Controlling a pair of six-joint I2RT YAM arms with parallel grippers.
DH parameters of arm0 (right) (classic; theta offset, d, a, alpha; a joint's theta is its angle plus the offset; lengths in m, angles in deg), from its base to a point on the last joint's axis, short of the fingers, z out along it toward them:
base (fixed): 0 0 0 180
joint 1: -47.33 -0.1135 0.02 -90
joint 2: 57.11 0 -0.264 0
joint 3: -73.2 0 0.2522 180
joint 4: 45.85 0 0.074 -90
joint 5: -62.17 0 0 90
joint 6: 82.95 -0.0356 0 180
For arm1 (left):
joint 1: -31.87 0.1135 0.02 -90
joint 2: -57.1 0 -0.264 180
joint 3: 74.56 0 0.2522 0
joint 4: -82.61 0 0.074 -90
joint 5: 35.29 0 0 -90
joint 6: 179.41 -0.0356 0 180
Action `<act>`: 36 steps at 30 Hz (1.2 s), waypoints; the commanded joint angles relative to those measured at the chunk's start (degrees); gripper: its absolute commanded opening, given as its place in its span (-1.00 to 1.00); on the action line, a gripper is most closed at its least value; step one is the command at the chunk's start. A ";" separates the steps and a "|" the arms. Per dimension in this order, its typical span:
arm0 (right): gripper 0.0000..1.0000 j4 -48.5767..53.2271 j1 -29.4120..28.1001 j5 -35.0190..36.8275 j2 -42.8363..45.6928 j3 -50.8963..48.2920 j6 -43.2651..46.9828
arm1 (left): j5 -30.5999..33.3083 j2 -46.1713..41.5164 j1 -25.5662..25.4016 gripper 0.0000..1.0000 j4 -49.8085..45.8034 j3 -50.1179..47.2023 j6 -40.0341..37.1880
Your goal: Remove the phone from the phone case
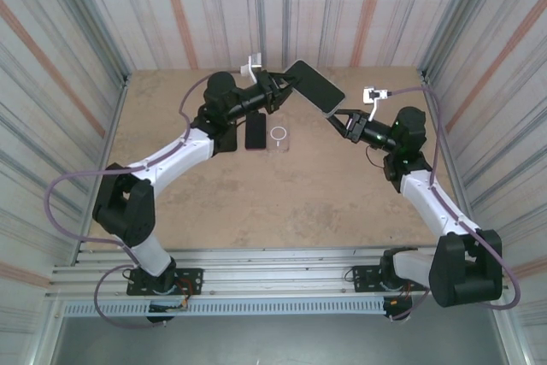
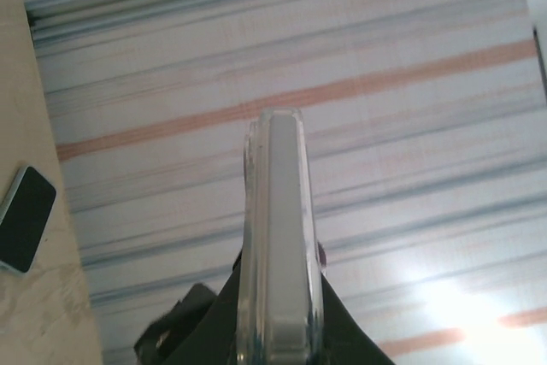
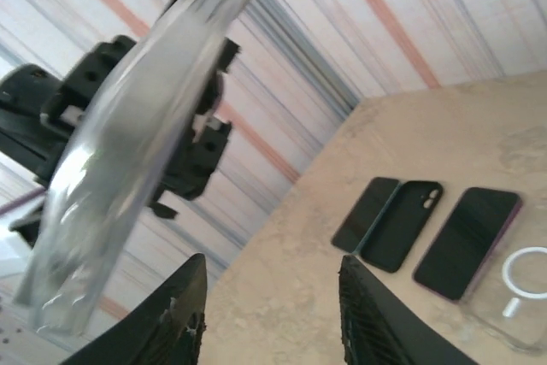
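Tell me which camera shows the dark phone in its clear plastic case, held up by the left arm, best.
Top external: the dark phone in its clear plastic case shows its whole dark face, gripped at one end by the left gripper. Left wrist sees it edge-on; right wrist sees a close, blurred edge.

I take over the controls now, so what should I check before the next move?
1. Left gripper shut on phone: ok.
2. Case on phone, both held in the air: ok.
3. Right gripper open: ok.
4. Case edge between right fingers: not ok, it lies off to one side of them.
5. Firmness of the left grip: cannot tell.
6. Other phones lying apart from both grippers: ok.
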 commanded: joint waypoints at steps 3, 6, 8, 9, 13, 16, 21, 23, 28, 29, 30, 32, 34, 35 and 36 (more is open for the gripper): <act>0.06 14.48 2.10 -7.60 1.12 5.66 16.73 | -12.50 -3.65 4.06 -1.00 -6.56 6.45 -15.56; 0.13 21.70 2.16 -13.19 0.64 8.59 25.97 | -17.63 -3.66 5.76 -1.00 -14.16 9.26 -27.83; 0.16 29.54 1.53 -16.60 0.01 11.17 35.16 | -20.77 -3.12 7.09 -1.00 -17.11 10.73 -34.37; 0.17 32.50 1.30 -17.46 -0.34 12.09 38.33 | -22.91 -2.71 7.56 -1.00 -16.24 11.14 -36.01; 0.18 41.44 -0.41 -17.19 -3.54 16.24 49.69 | -30.09 -0.95 9.15 -1.00 -16.49 14.01 -41.21; 0.11 48.73 -2.03 -17.91 -7.40 21.55 56.98 | -34.40 -0.13 9.29 -1.00 -20.44 16.28 -46.41; -0.17 56.73 -3.87 -19.23 -11.85 27.61 65.47 | -36.97 -0.08 9.70 -1.00 -24.34 17.21 -53.46; -0.22 57.61 -4.75 -20.25 -12.44 28.42 67.02 | -37.71 0.35 9.81 -1.00 -27.65 18.53 -55.97; -0.31 58.94 -6.17 -21.94 -13.20 29.53 69.37 | -37.31 0.49 10.14 -1.00 -31.38 18.61 -59.39; -0.32 59.24 -6.18 -22.57 -13.33 29.76 69.47 | -37.38 0.47 10.17 -1.00 -31.60 18.61 -59.59; -0.33 59.70 -6.33 -22.81 -13.61 30.07 69.77 | -37.34 0.50 10.16 -1.00 -31.89 18.59 -59.91; -0.36 61.18 -6.77 -23.09 -13.94 30.75 70.78 | -37.28 0.58 10.33 -1.00 -32.46 18.60 -60.44; -0.44 62.43 -6.97 -22.34 -14.64 31.33 71.49 | -37.71 0.57 10.52 -1.00 -31.73 18.60 -59.63; -0.47 63.21 -6.97 -22.22 -14.97 31.60 71.98 | -37.81 0.58 10.56 -1.00 -31.66 18.60 -59.37; -0.52 63.93 -7.14 -22.09 -15.33 32.02 72.67 | -37.97 0.67 10.61 -1.00 -31.64 18.77 -58.98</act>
